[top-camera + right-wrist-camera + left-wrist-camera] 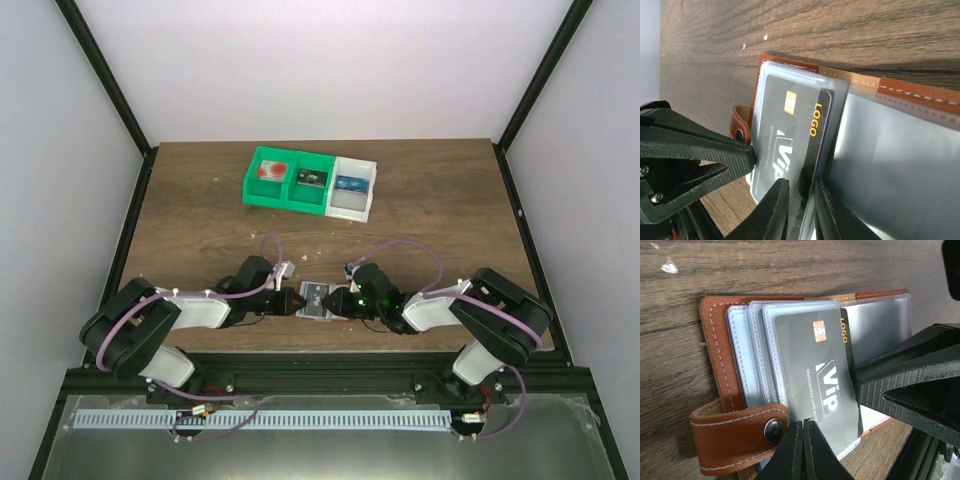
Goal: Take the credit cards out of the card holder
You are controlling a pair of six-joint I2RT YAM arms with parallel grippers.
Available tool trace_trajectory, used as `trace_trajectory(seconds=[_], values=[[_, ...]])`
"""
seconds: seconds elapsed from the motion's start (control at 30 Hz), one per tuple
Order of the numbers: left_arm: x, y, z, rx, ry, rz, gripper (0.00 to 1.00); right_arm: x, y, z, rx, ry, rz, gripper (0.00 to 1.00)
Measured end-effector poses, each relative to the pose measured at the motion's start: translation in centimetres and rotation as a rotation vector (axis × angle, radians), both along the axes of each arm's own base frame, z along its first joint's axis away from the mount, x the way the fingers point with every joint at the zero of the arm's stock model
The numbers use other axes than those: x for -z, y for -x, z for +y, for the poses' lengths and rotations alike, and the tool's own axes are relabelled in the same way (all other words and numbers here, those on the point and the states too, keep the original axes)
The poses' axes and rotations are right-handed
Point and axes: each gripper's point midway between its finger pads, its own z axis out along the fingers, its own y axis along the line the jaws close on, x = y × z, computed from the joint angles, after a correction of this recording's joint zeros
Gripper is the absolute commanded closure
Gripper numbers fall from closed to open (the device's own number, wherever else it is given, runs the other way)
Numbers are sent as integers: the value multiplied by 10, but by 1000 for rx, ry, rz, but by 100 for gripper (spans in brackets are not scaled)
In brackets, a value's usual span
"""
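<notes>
Card holder: you have the card holder point(315, 298) lying open on the bench point(200, 230), close to the near edge and about midway between the left and right edges. Its brown leather point(715, 340) faces down and its clear sleeves point(747, 355) face up.
Strap: the strap point(735, 432) with its metal snap point(772, 430) is undone and lies just beside the sleeves.
Card: a dark grey card point(815, 375) with a gold chip, marked "VIP" and "LOGO", sits in the top sleeve. Its black edge pokes out a little on the side towards your right arm.
Left pincer: your left pincer point(803, 445) reaches the holder from the left-edge side. Its fingers are pressed almost together, pinching the rim of the top sleeve of the card holder.
Right pincer: your right pincer point(801, 210) comes in from the right-edge side. Its fingers stand on either side of the card's exposed edge and are closing on the card.
Spacing: the two pincers are near each other, with only part of the card holder between their tips.
Bins: a row of green and white bins point(310, 183) sits towards the far edge, about mid-width and well apart from the holder. Each holds a small flat thing, too small to tell more.
</notes>
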Motion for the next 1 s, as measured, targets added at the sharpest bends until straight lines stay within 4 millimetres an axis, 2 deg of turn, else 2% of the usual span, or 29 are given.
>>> trace_trajectory(seconds=[0.43, 0.63, 1.0], values=[[1, 3, -4, 1, 26, -4, 100, 3, -1, -2, 9, -33, 12, 87], [1, 3, -4, 0, 28, -5, 100, 4, 1, -2, 9, -57, 23, 99], [2, 3, -4, -3, 25, -10, 100, 3, 1, -9, 17, -96, 28, 99]])
